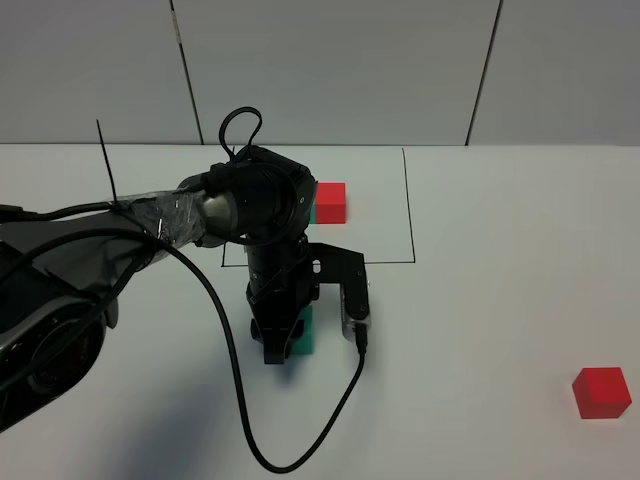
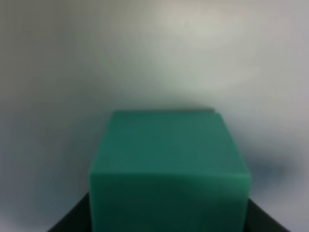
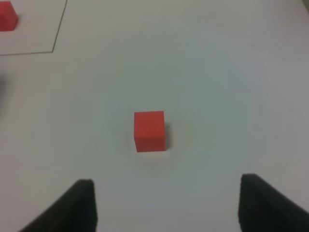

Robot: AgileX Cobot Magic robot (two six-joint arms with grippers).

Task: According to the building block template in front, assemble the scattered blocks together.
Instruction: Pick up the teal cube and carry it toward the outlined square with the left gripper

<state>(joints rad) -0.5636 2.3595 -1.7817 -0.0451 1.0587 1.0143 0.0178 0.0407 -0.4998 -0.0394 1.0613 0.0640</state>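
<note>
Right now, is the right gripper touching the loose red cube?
Apart. The right wrist view shows bare table between the red cube and the fingertips of the open right gripper.

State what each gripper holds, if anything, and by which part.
The left gripper holds the teal cube by its opposite side faces, between the fingers. The right gripper holds nothing; the red cube lies untouched ahead.

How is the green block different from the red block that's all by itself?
The teal cube is green-blue; the lone red cube is red. The teal cube sits between the left gripper's fingers, which touch its sides; the red cube lies free, ahead of the open right gripper. The teal cube is near the black outline; the red cube is far off to the right. Both are plain cubes on the white table.
</note>
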